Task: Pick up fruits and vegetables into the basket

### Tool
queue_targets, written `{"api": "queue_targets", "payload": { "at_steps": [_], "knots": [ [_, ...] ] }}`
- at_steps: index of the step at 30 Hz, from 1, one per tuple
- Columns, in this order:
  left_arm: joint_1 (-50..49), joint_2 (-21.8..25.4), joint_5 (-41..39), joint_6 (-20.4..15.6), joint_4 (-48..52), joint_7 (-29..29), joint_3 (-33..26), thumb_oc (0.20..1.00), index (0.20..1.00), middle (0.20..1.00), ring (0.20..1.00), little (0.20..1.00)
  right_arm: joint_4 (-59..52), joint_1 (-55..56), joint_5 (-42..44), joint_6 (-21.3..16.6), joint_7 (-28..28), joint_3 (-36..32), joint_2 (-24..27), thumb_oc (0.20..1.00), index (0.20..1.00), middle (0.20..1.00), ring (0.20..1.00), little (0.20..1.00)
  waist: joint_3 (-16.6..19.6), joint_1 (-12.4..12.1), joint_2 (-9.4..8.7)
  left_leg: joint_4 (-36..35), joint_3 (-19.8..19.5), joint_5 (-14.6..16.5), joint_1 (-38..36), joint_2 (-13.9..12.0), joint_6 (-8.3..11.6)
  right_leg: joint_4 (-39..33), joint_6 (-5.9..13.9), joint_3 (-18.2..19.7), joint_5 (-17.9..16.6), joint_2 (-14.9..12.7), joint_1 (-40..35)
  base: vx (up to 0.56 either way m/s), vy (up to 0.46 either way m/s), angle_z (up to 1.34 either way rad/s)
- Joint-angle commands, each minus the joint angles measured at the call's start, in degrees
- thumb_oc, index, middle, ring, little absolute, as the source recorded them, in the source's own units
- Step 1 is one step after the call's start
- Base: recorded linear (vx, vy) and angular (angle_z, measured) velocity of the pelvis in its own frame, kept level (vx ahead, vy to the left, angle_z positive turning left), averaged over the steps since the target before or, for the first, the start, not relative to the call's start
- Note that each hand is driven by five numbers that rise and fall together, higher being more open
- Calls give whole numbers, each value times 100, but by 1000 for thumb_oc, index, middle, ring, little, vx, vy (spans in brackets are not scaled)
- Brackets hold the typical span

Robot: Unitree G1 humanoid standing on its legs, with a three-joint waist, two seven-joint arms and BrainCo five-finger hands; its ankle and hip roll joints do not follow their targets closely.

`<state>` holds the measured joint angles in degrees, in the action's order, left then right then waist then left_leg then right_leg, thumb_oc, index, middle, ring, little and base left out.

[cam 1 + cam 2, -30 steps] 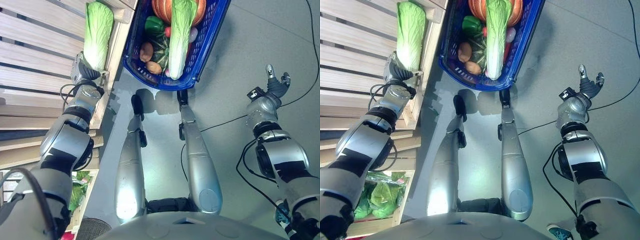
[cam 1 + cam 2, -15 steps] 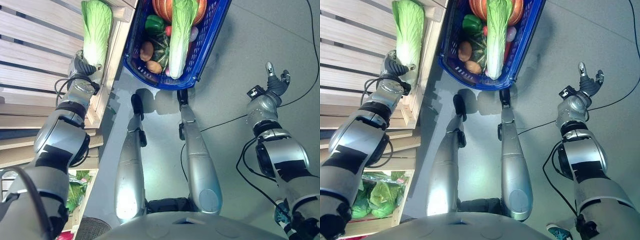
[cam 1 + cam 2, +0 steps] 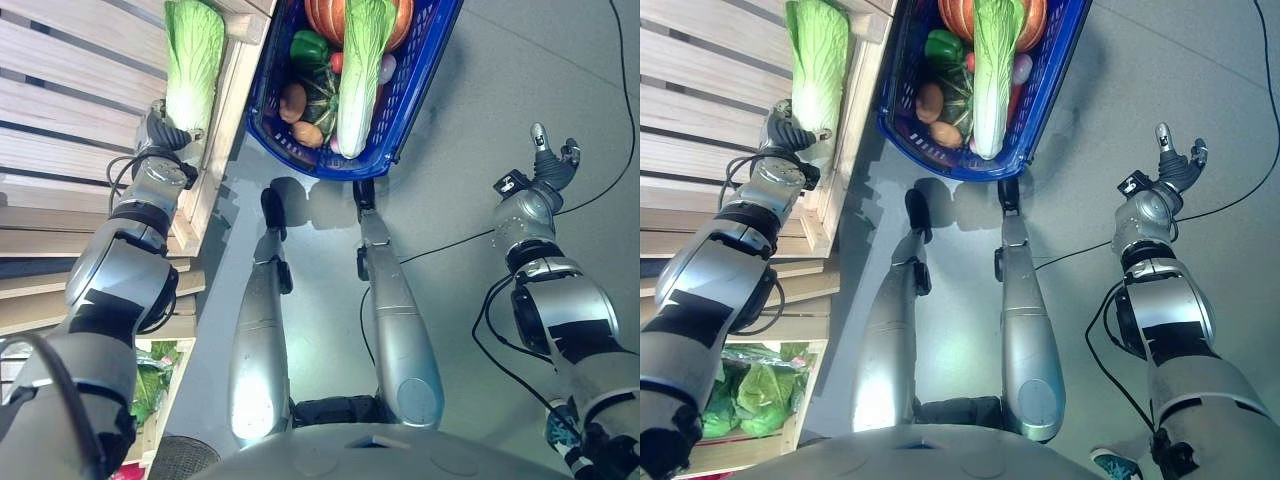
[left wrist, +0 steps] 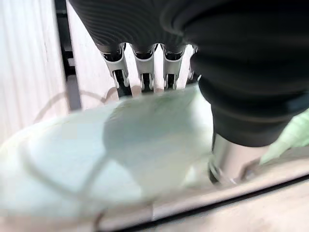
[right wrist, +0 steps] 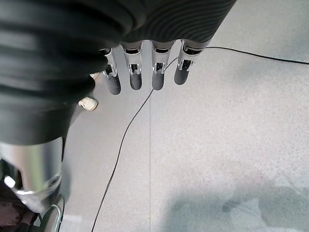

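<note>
A long napa cabbage point(image 3: 193, 60) lies on the wooden shelf point(image 3: 70, 90) at the upper left, close to its front edge. My left hand point(image 3: 165, 135) is at its pale stem end point(image 4: 96, 145), fingers point(image 4: 142, 72) curled behind it and the thumb pressed on the near side. The blue basket point(image 3: 425, 60) stands on the floor at top centre and holds another napa cabbage point(image 3: 360, 70), a pumpkin point(image 3: 325, 15), a green pepper point(image 3: 308, 48) and potatoes point(image 3: 293, 102). My right hand point(image 3: 548, 165) hangs over the grey floor at the right, fingers point(image 5: 135, 72) straight, holding nothing.
The shelf's slats run along the whole left side, and its front edge lies just left of the basket. A lower wooden crate with leafy greens point(image 3: 760, 395) sits at the bottom left. Grey floor spreads to the right of the basket.
Over the last second my left hand and the cabbage have shifted a little left and further onto the shelf. The right hand has not moved.
</note>
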<state>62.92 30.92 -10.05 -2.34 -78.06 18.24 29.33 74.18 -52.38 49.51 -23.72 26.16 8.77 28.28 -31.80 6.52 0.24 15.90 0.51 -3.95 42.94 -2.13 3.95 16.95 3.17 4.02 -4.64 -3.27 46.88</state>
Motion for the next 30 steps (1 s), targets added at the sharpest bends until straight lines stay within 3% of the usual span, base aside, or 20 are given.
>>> {"api": "queue_targets", "payload": {
  "at_steps": [1, 16, 17, 18, 30],
  "knots": [
    [-236, -170, 74, 169, -572, -12, -154, 1000, 1000, 1000, 1000, 1000, 89, 234, 120, -243, 99, -59, 17, 1000, 1000, 1000, 1000, 1000, 201, -73, -79, -15, 32, 279, 134, 255, -34, 87, 70, -490, 456, 267, -97, 0, 0, 0],
    [-74, -265, 508, 507, -649, 20, 17, 1000, 1000, 1000, 1000, 1000, 113, 208, 142, -303, 112, -40, -97, 1000, 1000, 1000, 1000, 1000, 201, -62, -157, -51, 39, 241, 179, 238, -25, 38, 83, -484, 383, 273, -57, 0, 0, 0],
    [-70, -274, 521, 494, -647, -32, 36, 749, 749, 749, 749, 749, 112, 191, 148, -297, 118, -32, -91, 1000, 1000, 1000, 1000, 1000, 201, -62, -159, -48, 40, 241, 185, 239, -24, 39, 84, -486, 380, 274, -51, 0, 0, 0],
    [-66, -281, 573, 479, -646, -179, 48, 200, 200, 200, 200, 200, 123, 185, 133, -296, 112, -31, -94, 1000, 1000, 1000, 1000, 1000, 201, -61, -166, -58, 44, 283, 140, 233, -23, 37, 90, -485, 421, 280, -97, 0, 0, 0],
    [-65, -279, 395, 324, -631, -460, 174, 200, 200, 200, 200, 200, 124, 164, 143, -298, 51, -12, -87, 1000, 1000, 1000, 1000, 1000, 201, -50, -147, -66, 62, 245, 177, 238, -14, 19, 95, -485, 361, 277, -48, 0, 0, 0]
  ]
}}
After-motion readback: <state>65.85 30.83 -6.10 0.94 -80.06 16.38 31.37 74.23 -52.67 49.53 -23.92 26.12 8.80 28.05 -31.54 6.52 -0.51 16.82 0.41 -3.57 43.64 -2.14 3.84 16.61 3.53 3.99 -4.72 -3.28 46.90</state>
